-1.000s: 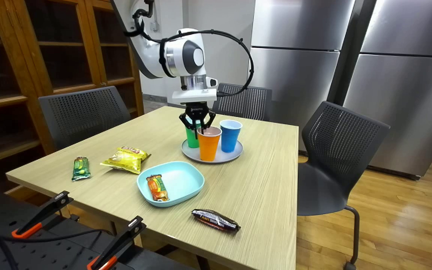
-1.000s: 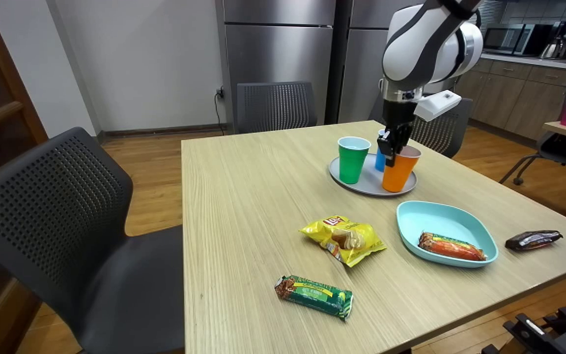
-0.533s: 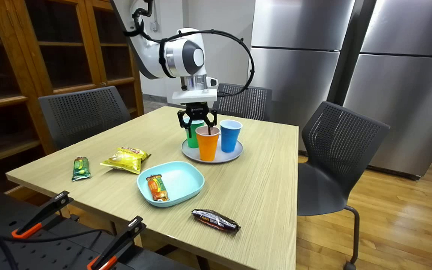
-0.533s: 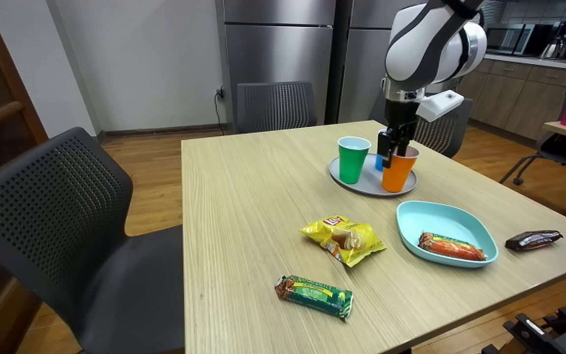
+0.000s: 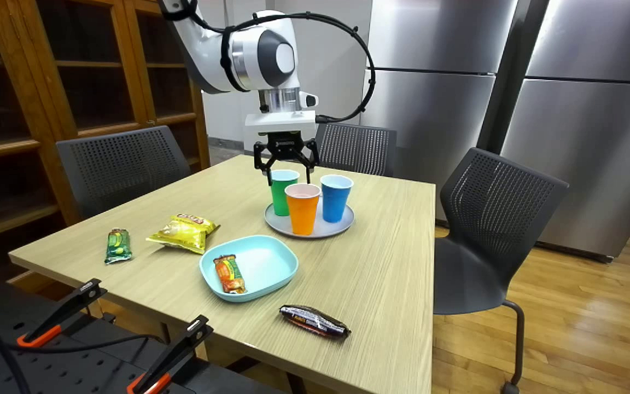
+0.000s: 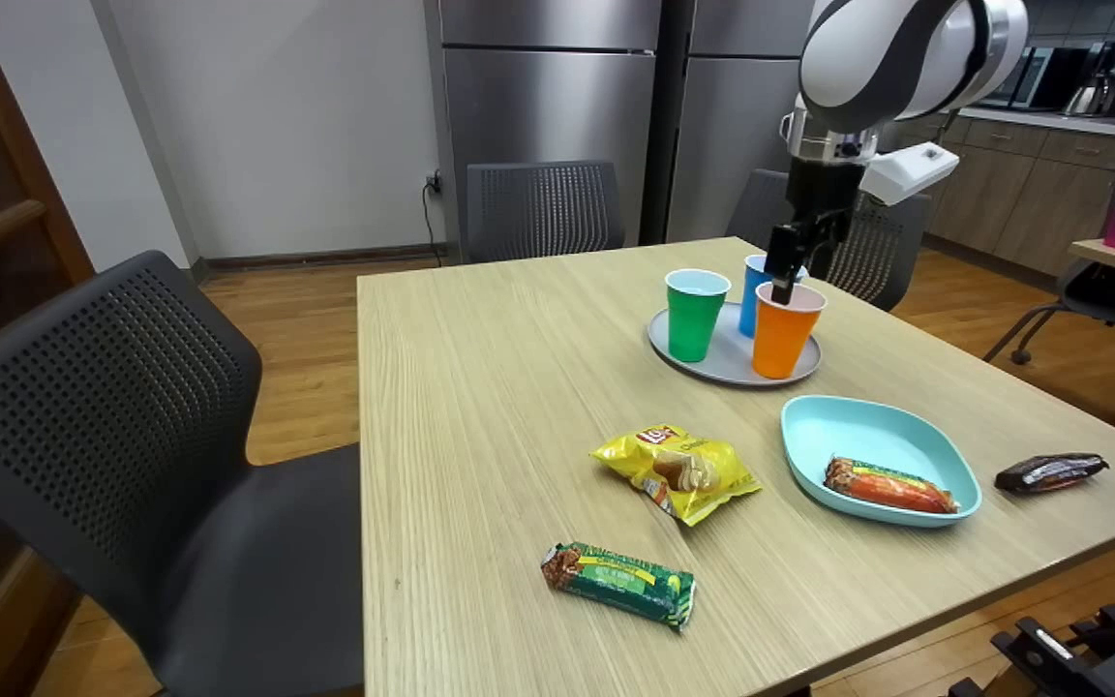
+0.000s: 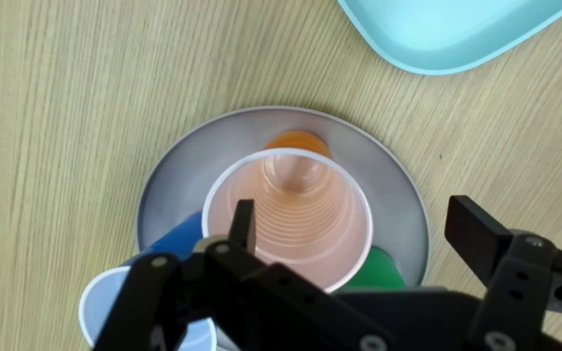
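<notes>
My gripper (image 5: 289,182) stands open above the cups, with nothing between its fingers. In the wrist view one finger (image 7: 245,222) overlaps the inside of the orange cup (image 7: 305,224), while the opposite finger lies beyond the plate's rim. The orange cup (image 5: 303,213) is upright on a round grey plate (image 5: 328,229), the fingertips higher than its rim in an exterior view. Behind it are a green cup (image 5: 281,198) and a blue cup (image 5: 336,201), both upright on the same plate. The wrist view shows the green cup (image 7: 377,273) mostly hidden by the gripper.
Toward the table's front is a turquoise dish (image 5: 271,265) holding an orange-wrapped bar (image 5: 230,274). Beside it lie a yellow chip bag (image 5: 186,232), a green-wrapped bar (image 5: 118,245) and a dark-wrapped bar (image 5: 315,322). Chairs (image 5: 490,219) stand around the table.
The jaws have opened and the gripper has risen out of the orange cup. The orange cup has shifted slightly and stays on the plate; the other things have not moved.
</notes>
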Robot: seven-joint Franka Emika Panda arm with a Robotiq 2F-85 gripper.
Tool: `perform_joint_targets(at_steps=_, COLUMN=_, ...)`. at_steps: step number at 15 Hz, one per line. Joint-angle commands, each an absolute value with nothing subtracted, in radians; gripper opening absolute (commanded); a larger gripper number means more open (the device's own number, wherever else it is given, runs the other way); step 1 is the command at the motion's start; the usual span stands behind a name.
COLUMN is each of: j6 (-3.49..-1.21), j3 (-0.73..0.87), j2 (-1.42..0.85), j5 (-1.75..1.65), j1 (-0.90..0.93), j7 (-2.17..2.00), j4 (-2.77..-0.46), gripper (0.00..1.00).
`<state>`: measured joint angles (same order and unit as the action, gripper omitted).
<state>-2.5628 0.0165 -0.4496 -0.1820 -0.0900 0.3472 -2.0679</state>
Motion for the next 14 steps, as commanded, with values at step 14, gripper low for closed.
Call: perform_joint_targets(at_steps=14, j6=-2.596, j3=0.024, j2=-0.260, j5=-0.062, j1=-0.146, j7=0.406, j4=-2.275, gripper=1.00)
